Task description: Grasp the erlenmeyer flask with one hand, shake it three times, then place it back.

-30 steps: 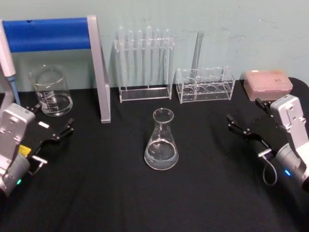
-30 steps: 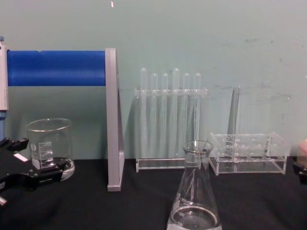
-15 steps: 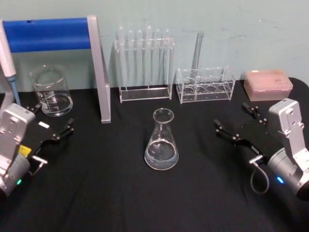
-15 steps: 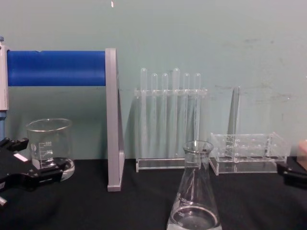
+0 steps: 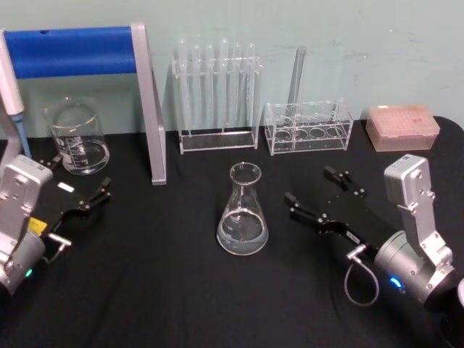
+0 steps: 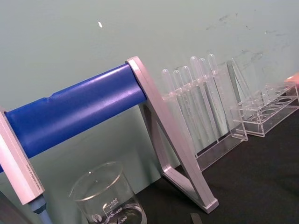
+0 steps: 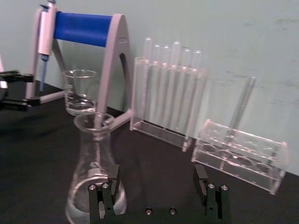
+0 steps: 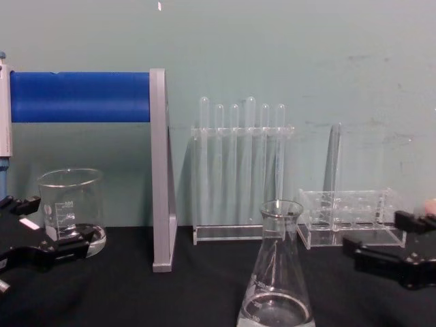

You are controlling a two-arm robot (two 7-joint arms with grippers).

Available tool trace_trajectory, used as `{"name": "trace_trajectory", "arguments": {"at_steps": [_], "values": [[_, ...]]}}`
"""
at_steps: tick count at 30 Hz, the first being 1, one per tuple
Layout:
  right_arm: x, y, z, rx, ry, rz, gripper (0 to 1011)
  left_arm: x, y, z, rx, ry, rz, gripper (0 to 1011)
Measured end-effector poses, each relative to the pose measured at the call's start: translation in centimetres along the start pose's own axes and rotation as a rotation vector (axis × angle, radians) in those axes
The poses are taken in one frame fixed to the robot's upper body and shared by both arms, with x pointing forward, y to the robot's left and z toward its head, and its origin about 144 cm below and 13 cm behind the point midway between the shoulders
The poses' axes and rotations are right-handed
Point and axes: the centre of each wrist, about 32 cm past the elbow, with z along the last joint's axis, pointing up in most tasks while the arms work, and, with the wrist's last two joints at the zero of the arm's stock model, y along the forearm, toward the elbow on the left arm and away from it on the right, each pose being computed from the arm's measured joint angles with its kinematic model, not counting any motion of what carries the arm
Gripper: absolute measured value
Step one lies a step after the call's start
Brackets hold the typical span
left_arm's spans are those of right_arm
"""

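The erlenmeyer flask (image 5: pixel 242 214) stands upright on the black table's middle, a little clear liquid in its base; it shows close in the chest view (image 8: pixel 276 286) and in the right wrist view (image 7: pixel 96 168). My right gripper (image 5: pixel 310 185) is open, low over the table just right of the flask and apart from it. In the right wrist view (image 7: pixel 156 175) the flask sits in front of one finger, off the gap's centre. It enters the chest view from the right (image 8: pixel 373 231). My left gripper (image 5: pixel 80 172) rests open at the far left (image 8: pixel 58 221), holding nothing.
A glass beaker (image 5: pixel 76 138) stands back left beneath a blue-barred pipette stand (image 5: pixel 80 51). Along the back wall are a tall test tube rack (image 5: pixel 216 94), a low clear rack (image 5: pixel 308 130) with one tube, and a pink tip box (image 5: pixel 402 127).
My right gripper has travelled left across the table toward the flask, still open. The flask and the left arm have not moved.
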Motion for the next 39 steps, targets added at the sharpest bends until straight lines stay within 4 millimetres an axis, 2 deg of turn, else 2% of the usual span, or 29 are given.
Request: {"name": "trace_trajectory", "arguments": {"at_steps": [39], "values": [[-1.4,4.1,0.3,0.024,0.052,0.19,1003,0.0,0.0,0.0,0.0,0.0,0.0,1001]]}}
